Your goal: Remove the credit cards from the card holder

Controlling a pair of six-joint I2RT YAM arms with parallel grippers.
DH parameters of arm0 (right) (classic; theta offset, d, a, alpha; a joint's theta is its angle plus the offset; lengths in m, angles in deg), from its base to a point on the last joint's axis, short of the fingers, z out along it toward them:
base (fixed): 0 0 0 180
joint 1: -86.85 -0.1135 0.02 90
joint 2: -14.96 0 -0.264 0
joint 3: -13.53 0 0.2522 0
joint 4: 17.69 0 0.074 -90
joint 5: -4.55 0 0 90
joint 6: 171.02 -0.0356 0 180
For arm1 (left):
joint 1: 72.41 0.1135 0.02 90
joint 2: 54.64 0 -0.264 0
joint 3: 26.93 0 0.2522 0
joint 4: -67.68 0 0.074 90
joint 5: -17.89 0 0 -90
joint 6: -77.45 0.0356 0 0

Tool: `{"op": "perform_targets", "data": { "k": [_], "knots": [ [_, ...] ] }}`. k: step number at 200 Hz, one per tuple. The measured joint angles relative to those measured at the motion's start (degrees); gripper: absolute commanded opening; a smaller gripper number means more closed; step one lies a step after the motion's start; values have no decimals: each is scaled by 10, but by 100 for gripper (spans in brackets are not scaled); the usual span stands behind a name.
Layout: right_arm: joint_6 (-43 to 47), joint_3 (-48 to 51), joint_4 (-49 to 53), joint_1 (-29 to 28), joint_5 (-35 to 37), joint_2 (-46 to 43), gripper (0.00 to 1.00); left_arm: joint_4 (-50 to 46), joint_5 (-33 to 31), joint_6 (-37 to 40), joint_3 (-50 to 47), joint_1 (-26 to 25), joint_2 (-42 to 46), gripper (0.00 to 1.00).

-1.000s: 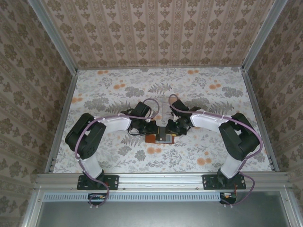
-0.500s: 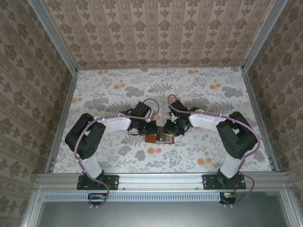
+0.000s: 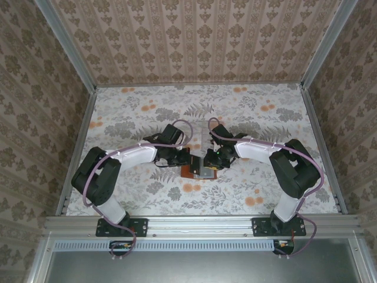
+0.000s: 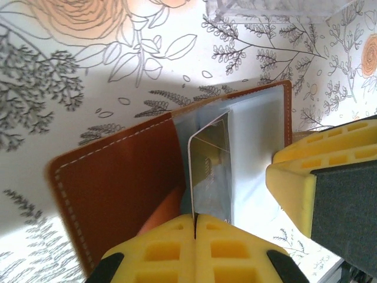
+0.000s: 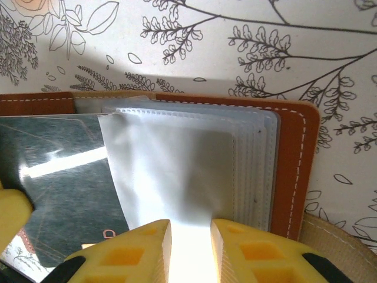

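From above, your card holder (image 3: 199,171) lies open on the table between the two arms. The left claw (image 3: 184,160) is at its 10 o'clock and the right claw (image 3: 210,160) at its 2 o'clock. Both are right on it, so neither arm is nearer.

In the left wrist view, your left claw (image 4: 194,219) is pressed together on the near edge of a gold-tinted card (image 4: 209,159). The card stands tilted up out of the holder's clear sleeves. Its long axis runs from 6 to 12 o'clock, straight away from the claw, so I judge the pull should go back toward 6 o'clock along that line. Whether its far end is free of the pocket, you cannot tell. A clear tray (image 4: 265,7) sits at 1 o'clock, its contents hidden.

In the right wrist view, your right claw (image 5: 189,233) has its fingers narrowly apart, with a clear sleeve leaf (image 5: 177,171) running between them. Whether they grip it, I cannot tell. The card in your left claw, dark in this view, tilts up out of the holder at 9 o'clock.
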Motion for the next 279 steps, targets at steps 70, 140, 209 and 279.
{"op": "perform_targets", "data": {
  "k": [70,140,209,279],
  "knots": [
    [1,-1,2,0,2,0,27,-18,-30,2,-2,0,12,6],
    [1,-1,2,0,2,0,27,-14,-23,-1,-2,-13,10,14],
    [1,-1,4,0,2,0,26,-14,-19,-1,8,-27,-5,11],
    [6,-4,10,0,2,0,26,-20,-21,-3,17,-28,-9,7]
  ]
}}
